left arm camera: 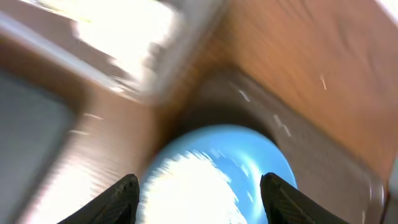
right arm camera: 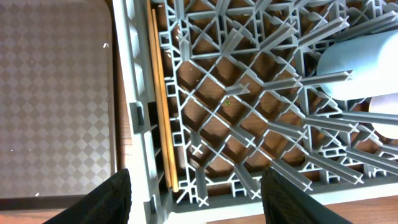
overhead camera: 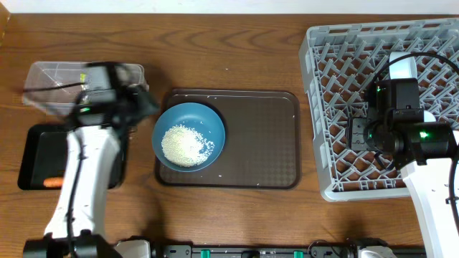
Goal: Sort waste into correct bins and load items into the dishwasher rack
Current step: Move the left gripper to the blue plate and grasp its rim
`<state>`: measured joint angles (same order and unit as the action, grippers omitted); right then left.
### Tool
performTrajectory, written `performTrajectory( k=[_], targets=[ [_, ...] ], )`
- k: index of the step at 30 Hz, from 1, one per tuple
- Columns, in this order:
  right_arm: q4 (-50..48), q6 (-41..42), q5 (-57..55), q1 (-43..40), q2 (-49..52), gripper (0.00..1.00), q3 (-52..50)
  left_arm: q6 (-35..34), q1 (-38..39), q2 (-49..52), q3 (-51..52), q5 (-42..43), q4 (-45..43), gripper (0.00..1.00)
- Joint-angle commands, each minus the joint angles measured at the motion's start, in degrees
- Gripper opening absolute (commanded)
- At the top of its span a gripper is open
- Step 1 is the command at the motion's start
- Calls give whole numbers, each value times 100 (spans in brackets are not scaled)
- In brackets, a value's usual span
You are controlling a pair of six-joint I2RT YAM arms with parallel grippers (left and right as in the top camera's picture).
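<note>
We see the left gripper (left arm camera: pixel 199 199) hanging between the clear tub (overhead camera: pixel 50 82) and the left rim of the dark-blue bowl (overhead camera: pixel 188 135). Its jaws are spread wide with nothing between them, though the wrist view is smeared by motion. The bowl sits upright on the left part of the brown serving tray (overhead camera: pixel 272 100), with a heap of white rice (overhead camera: pixel 185 145) in its bottom. The tub lies toward the far side of the table (overhead camera: pixel 237 50), its long side running left to right. The black tray (overhead camera: pixel 32 154) just in front of it runs left to right. A small orange carrot (overhead camera: pixel 52 182) lies at the tray's near side, its length left to right.

The right gripper (right arm camera: pixel 199 199) hovers over the grey rack (overhead camera: pixel 323 107), jaws apart and empty. In the rack, the chopsticks (right arm camera: pixel 163 99) lie flat and side by side, their length along the wall that faces the serving tray. A light-blue bowl (right arm camera: pixel 360 68) sits among the pegs farther in.
</note>
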<state>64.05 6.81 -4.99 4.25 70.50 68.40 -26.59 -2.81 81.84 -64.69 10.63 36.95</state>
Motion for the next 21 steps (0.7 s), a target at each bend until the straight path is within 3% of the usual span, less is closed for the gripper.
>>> performTrajectory(
  k=[1,10,21],
  targets=[
    [7,-20,-79,-33,2,61,-33,63,782,389,-37,31,0,63],
    [13,-22,-79,-33,2,61,-33,-92,2337,1475,-37,35,-219,64],
    [26,-20,-79,-33,2,61,-33,-205,2656,1668,-4,31,-310,64]
  ],
)
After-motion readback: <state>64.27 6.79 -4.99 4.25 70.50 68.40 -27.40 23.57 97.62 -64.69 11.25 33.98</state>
